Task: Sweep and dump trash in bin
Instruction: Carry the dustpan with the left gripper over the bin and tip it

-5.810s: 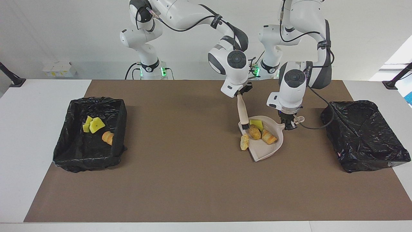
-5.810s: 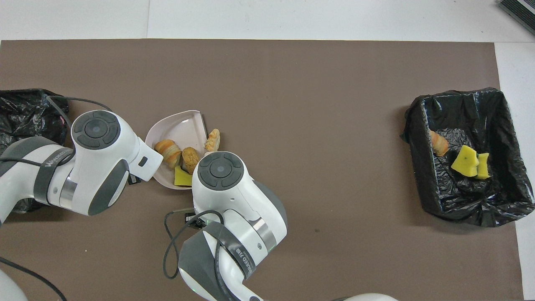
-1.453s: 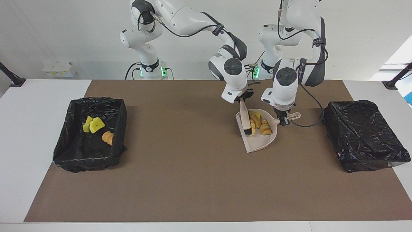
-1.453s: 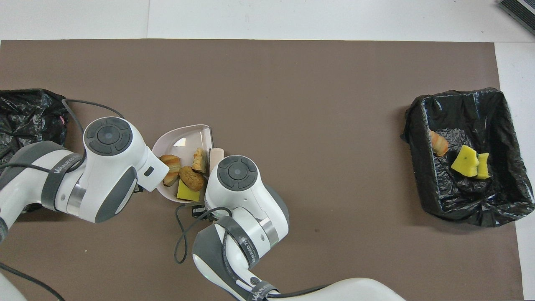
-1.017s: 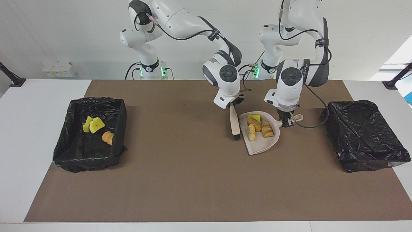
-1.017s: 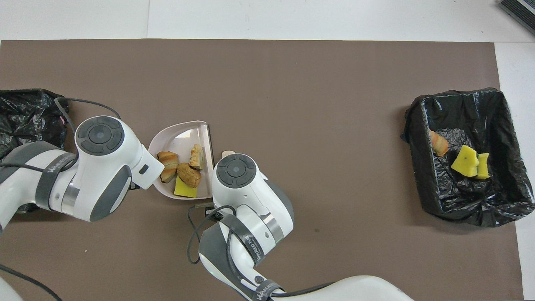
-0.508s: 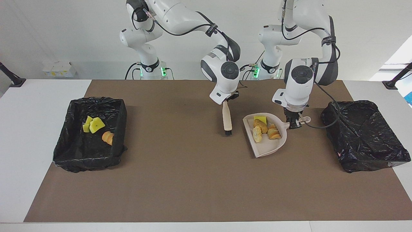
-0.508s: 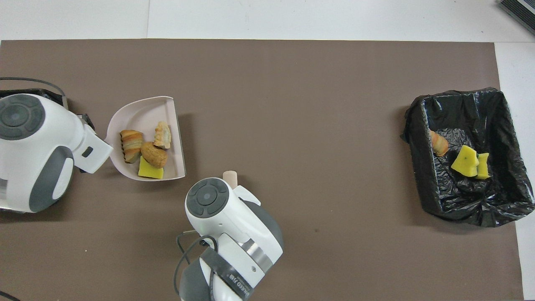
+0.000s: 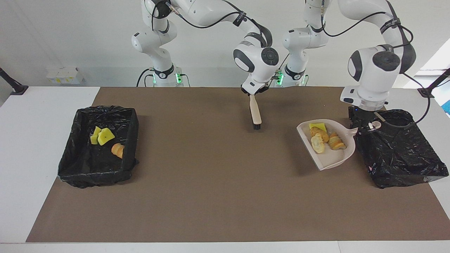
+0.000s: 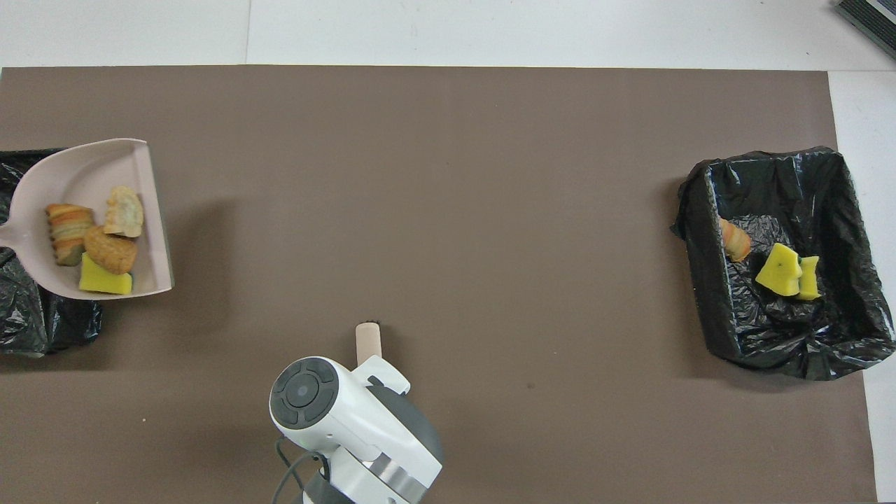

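Observation:
A beige dustpan (image 9: 328,160) (image 10: 84,168) hangs raised over the mat, beside the black-lined bin (image 9: 397,151) (image 10: 42,322) at the left arm's end. My left gripper (image 9: 369,127) is shut on its handle, over that bin's rim. The trash lies in the pan: a yellow sponge piece (image 9: 317,125) (image 10: 105,282) and three bread-like lumps (image 9: 318,144) (image 10: 110,250). My right gripper (image 9: 254,95) is shut on a beige brush (image 9: 255,112) (image 10: 368,341), which hangs bristles down over the mat's middle. In the overhead view the left gripper is out of frame.
A second black-lined bin (image 9: 130,133) (image 10: 700,280) stands at the right arm's end of the table, holding yellow sponge pieces (image 9: 102,136) (image 10: 784,269) and an orange-brown lump (image 9: 117,150) (image 10: 735,241). A brown mat (image 9: 211,182) covers the table between the bins.
My left arm has lifted the loaded dustpan and carried it toward the bin at its end. My right arm has drawn the brush away from the pan, toward the robots.

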Controlling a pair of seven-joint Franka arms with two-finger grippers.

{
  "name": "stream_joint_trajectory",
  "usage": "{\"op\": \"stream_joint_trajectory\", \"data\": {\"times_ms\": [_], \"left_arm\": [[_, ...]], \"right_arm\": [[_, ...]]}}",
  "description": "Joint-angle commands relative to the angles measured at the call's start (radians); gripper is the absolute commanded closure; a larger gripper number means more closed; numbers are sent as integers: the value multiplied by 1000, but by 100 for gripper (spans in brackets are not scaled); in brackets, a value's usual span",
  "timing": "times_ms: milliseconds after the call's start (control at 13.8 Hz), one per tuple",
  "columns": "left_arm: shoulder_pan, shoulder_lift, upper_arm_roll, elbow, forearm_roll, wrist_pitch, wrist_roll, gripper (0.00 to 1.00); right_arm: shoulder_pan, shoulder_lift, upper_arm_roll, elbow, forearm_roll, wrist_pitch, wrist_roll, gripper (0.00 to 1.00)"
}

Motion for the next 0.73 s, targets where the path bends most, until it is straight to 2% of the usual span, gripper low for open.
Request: {"op": "stream_joint_trajectory", "data": {"times_ms": [0, 145, 218, 291, 363, 508, 654], "left_arm": [[124, 37, -13, 102, -21, -18, 152, 100], [216, 96, -13, 214, -21, -19, 314, 100], [233, 115, -13, 250, -8, -16, 354, 100], [244, 121, -9, 257, 11, -6, 368, 100], [245, 127, -7, 262, 63, 17, 366, 100], [244, 140, -8, 256, 258, 79, 357, 100], [247, 153, -7, 252, 363, 99, 359, 100]], "right_arm": [[4, -13, 3, -43, -23, 43, 32, 100], [6, -6, 3, -46, -37, 35, 55, 97], [4, -4, 3, -34, -61, 9, 55, 23], [0, -4, 3, -3, -96, -15, 52, 0], [-12, -6, 3, 20, -107, -49, 54, 0], [-35, -9, -2, 112, -110, -145, 46, 0], [-81, -9, 1, 190, -130, -222, 28, 0]]}}
